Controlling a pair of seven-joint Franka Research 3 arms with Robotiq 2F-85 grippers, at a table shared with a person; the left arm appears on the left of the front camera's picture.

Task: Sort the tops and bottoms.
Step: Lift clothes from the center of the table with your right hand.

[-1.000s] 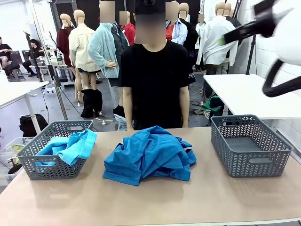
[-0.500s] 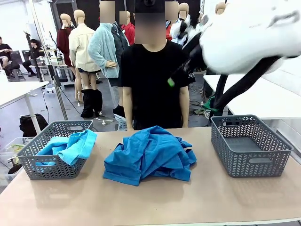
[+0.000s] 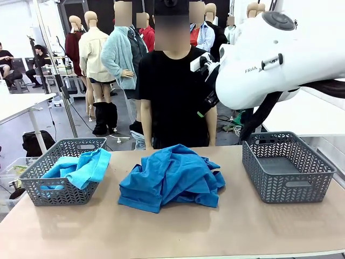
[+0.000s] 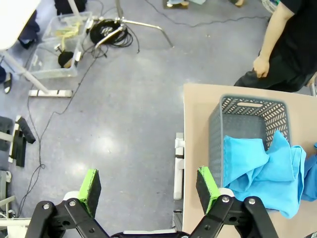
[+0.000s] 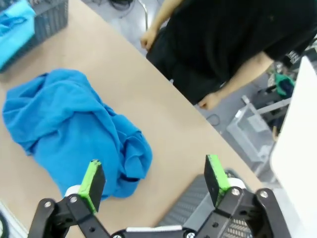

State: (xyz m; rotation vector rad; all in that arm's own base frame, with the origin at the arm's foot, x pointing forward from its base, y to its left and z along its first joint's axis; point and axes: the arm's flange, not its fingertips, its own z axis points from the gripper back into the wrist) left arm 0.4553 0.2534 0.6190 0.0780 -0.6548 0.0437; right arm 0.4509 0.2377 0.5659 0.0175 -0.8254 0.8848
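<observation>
While both pairs of jaws are gaping wide and gripping nothing, the right jaws are hovering over the heaped tops (image 5: pixel 74 129) on the surface (image 3: pixel 242 226), probably lining up a pick; a paler garment (image 4: pixel 262 163) is draping the left basket (image 4: pixel 215 134).

Tops (image 3: pixel 171 175): bright blue crumpled heap, I see it at the middle of the table (image 3: pixel 226 232).
Lighter blue garment (image 3: pixel 81 167): bunched in left grey basket (image 3: pixel 40 191), spilling over its rim.

The white robot arm (image 3: pixel 269 59) in the upper right of the front view carries dark letters reading "FRAN"; the rest of the word curves out of sight. In the right wrist view, faint white print sits on the person's black sleeve (image 5: pixel 291 43) near the right edge, too small to read.
</observation>
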